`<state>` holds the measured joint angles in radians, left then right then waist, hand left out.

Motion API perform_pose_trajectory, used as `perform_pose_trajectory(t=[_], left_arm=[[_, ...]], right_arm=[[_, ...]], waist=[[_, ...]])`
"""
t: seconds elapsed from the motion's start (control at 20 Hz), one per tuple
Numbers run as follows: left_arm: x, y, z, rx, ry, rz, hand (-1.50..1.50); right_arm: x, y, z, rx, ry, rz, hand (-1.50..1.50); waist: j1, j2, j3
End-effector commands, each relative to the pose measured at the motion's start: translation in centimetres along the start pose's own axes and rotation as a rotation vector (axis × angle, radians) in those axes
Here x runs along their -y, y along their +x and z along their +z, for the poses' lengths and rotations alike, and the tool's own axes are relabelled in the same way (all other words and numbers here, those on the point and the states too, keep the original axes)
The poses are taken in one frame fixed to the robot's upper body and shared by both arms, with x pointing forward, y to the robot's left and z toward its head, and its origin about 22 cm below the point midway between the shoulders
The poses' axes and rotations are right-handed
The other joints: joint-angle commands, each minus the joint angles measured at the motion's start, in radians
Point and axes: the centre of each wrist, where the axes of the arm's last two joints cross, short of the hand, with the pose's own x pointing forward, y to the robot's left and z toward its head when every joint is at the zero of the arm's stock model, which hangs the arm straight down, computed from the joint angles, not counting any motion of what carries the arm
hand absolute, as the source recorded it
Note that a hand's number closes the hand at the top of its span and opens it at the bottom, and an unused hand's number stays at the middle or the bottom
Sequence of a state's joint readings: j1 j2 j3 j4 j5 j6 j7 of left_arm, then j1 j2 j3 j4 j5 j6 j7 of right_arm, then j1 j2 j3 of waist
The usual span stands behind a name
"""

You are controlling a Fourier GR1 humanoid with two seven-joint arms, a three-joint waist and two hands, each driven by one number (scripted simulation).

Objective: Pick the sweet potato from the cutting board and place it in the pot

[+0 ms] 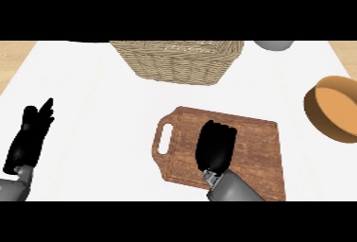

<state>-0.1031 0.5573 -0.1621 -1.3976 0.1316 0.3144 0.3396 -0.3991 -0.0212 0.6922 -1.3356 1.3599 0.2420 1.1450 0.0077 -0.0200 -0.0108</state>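
Note:
A brown wooden cutting board (258, 142) with a handle slot on its left lies at the centre of the white counter. My right hand (216, 146) is over the board's middle, palm down, with its fingers curled downward. The sweet potato does not show anywhere; the hand covers the spot where it would lie. The orange-brown pot (335, 111) stands at the right edge, partly cut off and open at the top. My left hand (29, 137) rests open at the far left, fingers straight and pointing up, well away from the board.
A woven wicker basket (180, 59) stands at the back centre, just beyond the board. A grey round object (273, 45) peeks in at the back right. White counter (105, 104) stretches between the left hand and the board.

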Motion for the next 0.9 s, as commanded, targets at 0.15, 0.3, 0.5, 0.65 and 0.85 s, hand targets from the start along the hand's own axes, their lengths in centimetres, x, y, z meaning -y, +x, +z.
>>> perform_pose_trajectory(t=[0.15, 0.3, 0.5, 0.65, 0.85], left_arm=[[0.9, 0.6, 0.0, 0.020, 0.001, -0.004, 0.00], [-0.5, 2.2, -0.3, 0.012, 0.003, 0.008, 0.00], [-0.7, -0.6, 0.0, -0.022, 0.044, 0.008, 0.00], [-1.1, -1.7, 0.3, -0.065, 0.072, 0.024, 0.00], [-1.8, -2.2, 0.4, -0.078, 0.101, 0.027, 0.00]], right_arm=[[-0.1, 2.3, 0.9, -0.101, -0.106, 0.109, 1.50], [0.7, 2.1, 1.0, -0.099, -0.167, 0.128, 1.50], [0.0, -9.5, -3.8, 0.002, -0.170, 0.047, 1.50], [0.2, -13.2, -6.1, 0.044, -0.083, -0.046, 1.50], [1.9, -18.4, -8.5, 0.055, -0.113, -0.109, 1.50]], waist=[[0.008, 0.021, 0.011], [0.000, 0.019, 0.011], [-0.062, 0.009, 0.013], [-0.122, 0.012, 0.021], [-0.152, 0.001, 0.024]])
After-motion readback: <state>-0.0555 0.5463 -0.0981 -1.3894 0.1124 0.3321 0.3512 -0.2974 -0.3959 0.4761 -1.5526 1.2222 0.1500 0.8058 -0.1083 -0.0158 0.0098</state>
